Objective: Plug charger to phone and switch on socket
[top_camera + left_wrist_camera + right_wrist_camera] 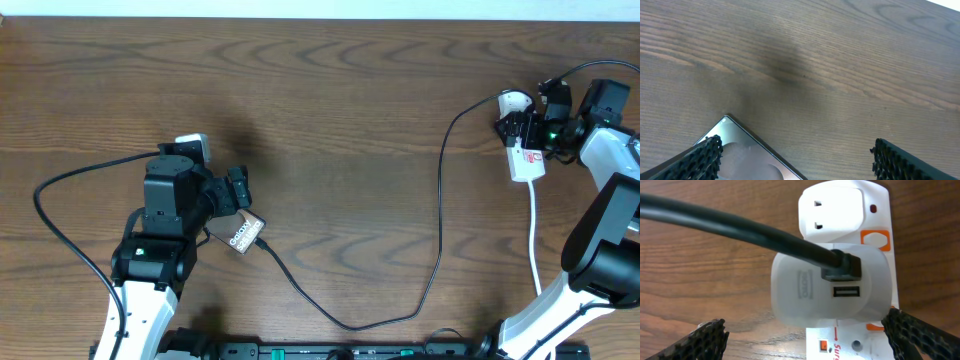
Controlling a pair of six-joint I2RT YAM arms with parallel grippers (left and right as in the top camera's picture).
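The phone (pixel 245 236), a small silvery slab with white "Galaxy" lettering, lies on the table just below my left gripper (pixel 238 198). In the left wrist view its glossy corner (pixel 747 157) shows beside the left finger, and the gripper (pixel 795 155) is open and holds nothing. The charger's thin black cable (pixel 438 210) meets the phone's right end, loops along the front and runs up to a white adapter (pixel 830 287) plugged into the socket (pixel 880 210). My right gripper (pixel 807 337) hovers open over the white strip (pixel 528 160), fingers on either side of it.
Orange switches (pixel 875 239) sit beside the strip's outlets. The strip's white cord (pixel 535 240) runs toward the front past the right arm. Another black cable (pixel 60 215) loops at the far left. Bare wood lies between the arms.
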